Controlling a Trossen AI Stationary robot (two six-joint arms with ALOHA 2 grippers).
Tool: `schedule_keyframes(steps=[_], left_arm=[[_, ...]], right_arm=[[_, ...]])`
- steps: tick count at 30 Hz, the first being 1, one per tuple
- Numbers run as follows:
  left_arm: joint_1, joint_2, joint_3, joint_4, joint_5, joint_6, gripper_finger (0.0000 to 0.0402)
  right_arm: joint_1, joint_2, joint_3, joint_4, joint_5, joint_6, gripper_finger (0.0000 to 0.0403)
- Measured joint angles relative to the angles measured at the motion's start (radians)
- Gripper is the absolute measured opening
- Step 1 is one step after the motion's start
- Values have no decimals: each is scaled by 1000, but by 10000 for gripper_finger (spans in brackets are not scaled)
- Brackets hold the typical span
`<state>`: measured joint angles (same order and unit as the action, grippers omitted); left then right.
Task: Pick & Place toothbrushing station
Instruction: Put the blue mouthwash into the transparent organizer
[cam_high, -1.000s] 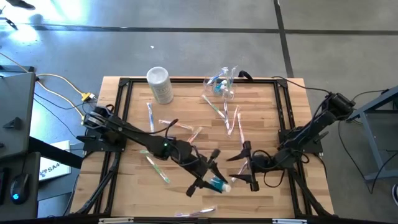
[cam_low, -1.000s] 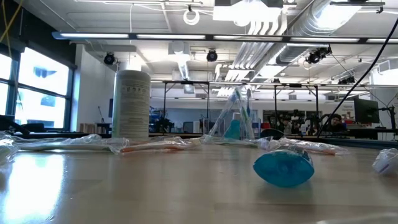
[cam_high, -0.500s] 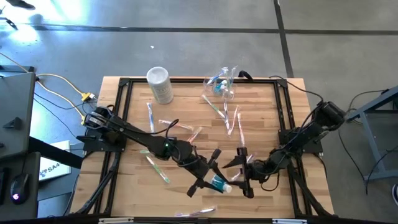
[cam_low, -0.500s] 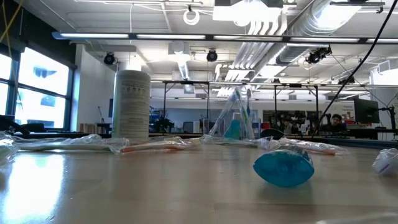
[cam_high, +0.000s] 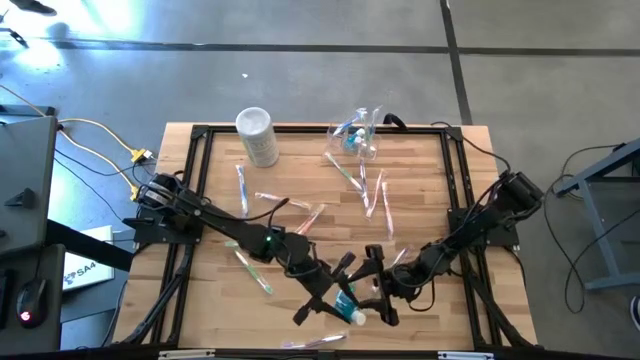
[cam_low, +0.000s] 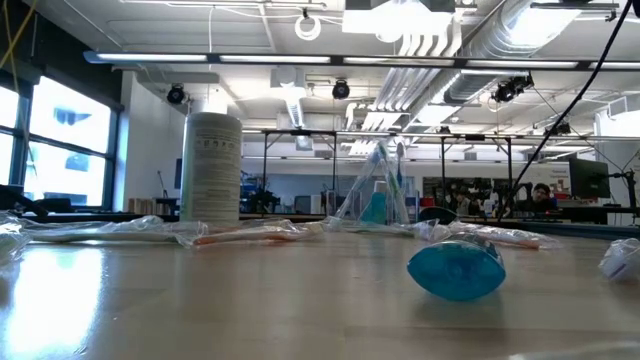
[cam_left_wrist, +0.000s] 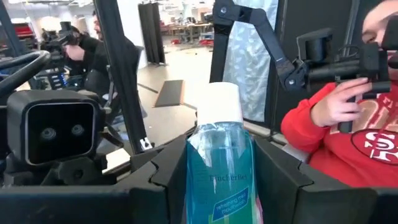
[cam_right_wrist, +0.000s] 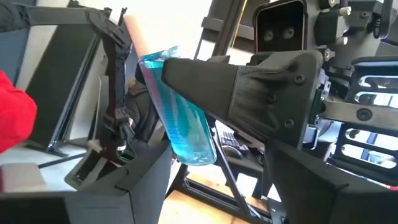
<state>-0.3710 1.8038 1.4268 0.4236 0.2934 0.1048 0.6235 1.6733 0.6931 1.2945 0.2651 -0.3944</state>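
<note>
The toothbrushing station (cam_high: 355, 133), a clear holder with brushes in it, stands at the table's far edge and also shows in the low view (cam_low: 375, 195). My left gripper (cam_high: 335, 297) is near the table's front edge, shut on a small bottle of blue liquid with a white cap (cam_high: 350, 308). My right gripper (cam_high: 375, 290) is open and faces the left one from the bottle's right. In the right wrist view its fingers (cam_right_wrist: 118, 186) stand on either side of the bottle (cam_right_wrist: 180, 124). My left gripper pinches the bottle's body (cam_left_wrist: 214, 186) between its two fingers, coming in about level from the table's left. The white cap (cam_left_wrist: 217, 106) sticks out past the fingertips. The bottle is lifted clear of the table. My right gripper: I cannot tell whether its fingers touch the bottle.
Wrapped toothbrushes (cam_high: 375, 195) lie scattered over the table's middle. A whitish cylinder (cam_high: 256, 135) stands at the far left. In the low view a blue rounded thing (cam_low: 455, 268) lies on the tabletop. A person in a red top (cam_left_wrist: 348, 137) shows in the wrist views.
My right gripper has moved toward the table's left and near edge, up to the held bottle, rolling and tipping as it went, and has stayed open. My left gripper has kept its hold on the bottle.
</note>
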Motion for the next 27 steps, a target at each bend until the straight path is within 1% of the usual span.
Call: schedule_keyframes(steps=[2, 6, 10, 13, 18, 21, 27], left_arm=[[0, 0, 0, 0, 2, 0, 139], [5, 0, 0, 38, 41, 7, 139], [7, 2, 2, 42, 1, 34, 139], [7, 2, 2, 42, -2, 49, 139], [7, 2, 2, 41, 1, 64, 139], [6, 2, 2, 35, -8, 78, 139], [6, 2, 1, 18, -10, 100, 139]], right_arm=[[0, 0, 1, -4, 8, 1, 252], [-2, 0, 3, -10, 88, 3, 252], [-8, 3, 3, -27, 111, 5, 252], [-5, 2, 3, -37, 113, 5, 252], [-6, 2, 3, -34, 87, 5, 252], [-6, 2, 3, -29, 40, 5, 252], [-5, 1, 3, -27, -21, 5, 252]])
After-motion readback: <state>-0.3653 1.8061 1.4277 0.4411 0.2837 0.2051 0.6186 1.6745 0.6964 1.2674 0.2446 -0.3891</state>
